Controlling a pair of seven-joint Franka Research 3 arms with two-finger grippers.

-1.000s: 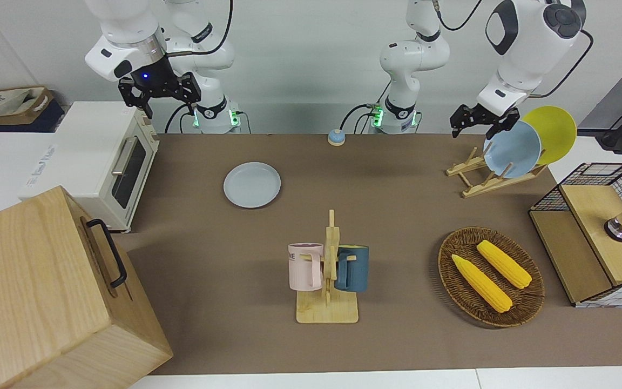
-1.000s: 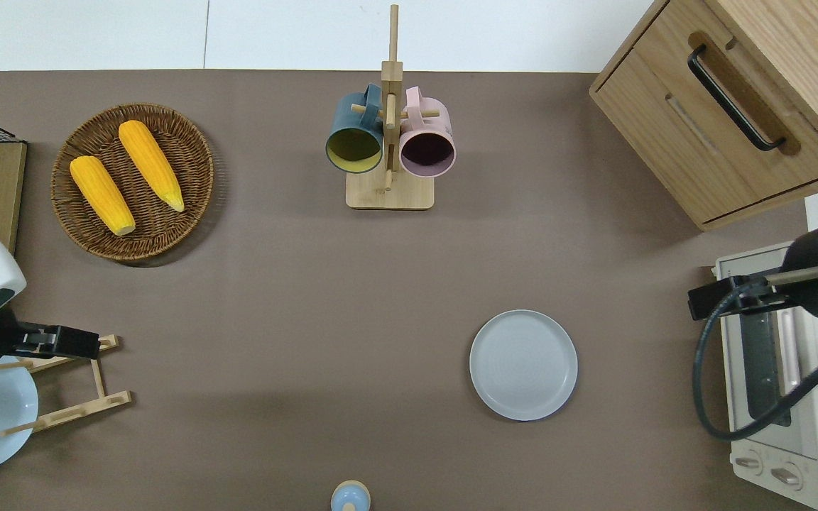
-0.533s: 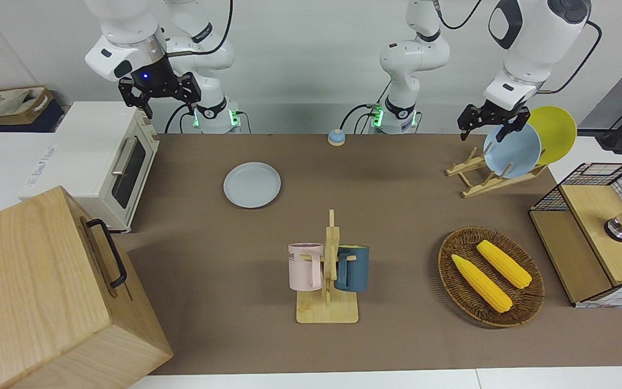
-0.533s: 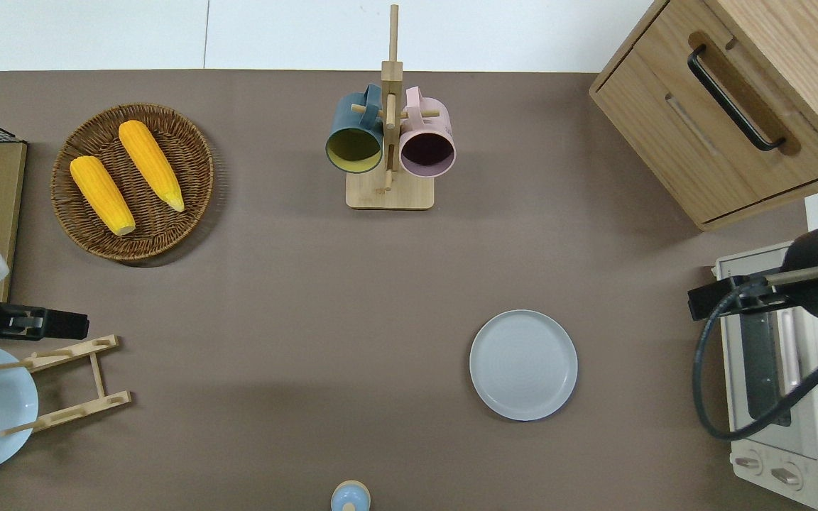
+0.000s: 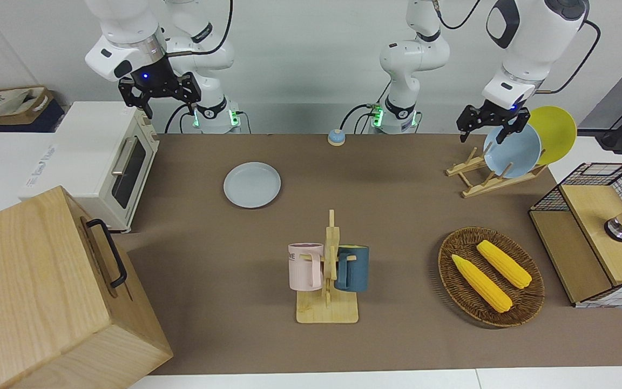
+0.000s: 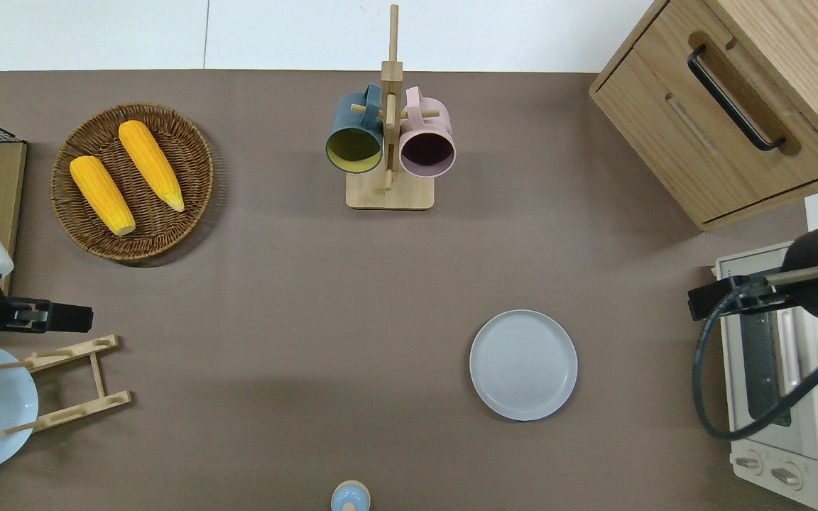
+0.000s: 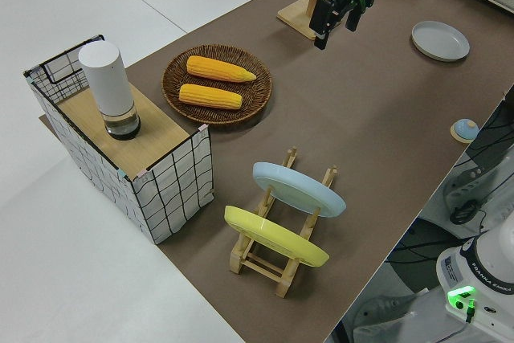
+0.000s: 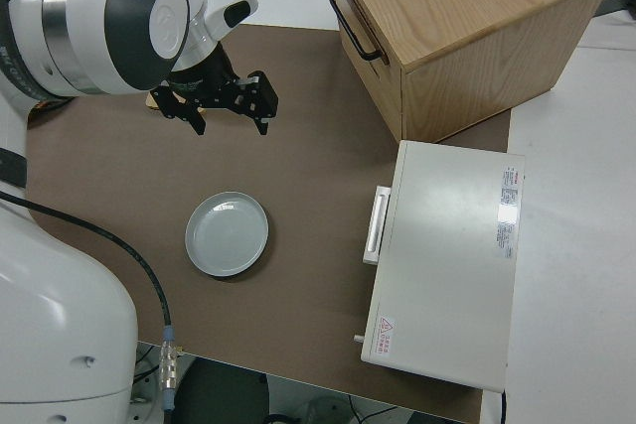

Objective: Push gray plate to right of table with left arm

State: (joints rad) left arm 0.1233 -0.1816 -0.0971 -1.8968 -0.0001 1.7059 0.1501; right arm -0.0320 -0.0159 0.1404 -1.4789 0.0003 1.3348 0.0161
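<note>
The gray plate (image 5: 251, 185) lies flat on the brown table (image 5: 397, 205), toward the right arm's end and near the toaster oven; it also shows in the overhead view (image 6: 523, 365), the left side view (image 7: 440, 40) and the right side view (image 8: 227, 234). My left gripper (image 5: 482, 132) is open and empty in the air, over the table beside the plate rack (image 6: 68, 317), a long way from the gray plate. It shows open in the left side view (image 7: 335, 28). My right gripper (image 5: 168, 105) is open and parked (image 8: 231, 126).
A wooden rack (image 5: 478, 175) holds a light-blue plate (image 5: 512, 150) and a yellow plate (image 5: 556, 132). A basket of corn (image 5: 492, 275), a mug tree (image 5: 328, 270), a toaster oven (image 5: 106, 156), a wooden drawer box (image 5: 46, 292), a wire shelf (image 5: 597, 237) and a small bell (image 5: 336, 137) stand around.
My left gripper has hardly moved and is still in the air by the plate rack. The gray plate and the right arm have not moved.
</note>
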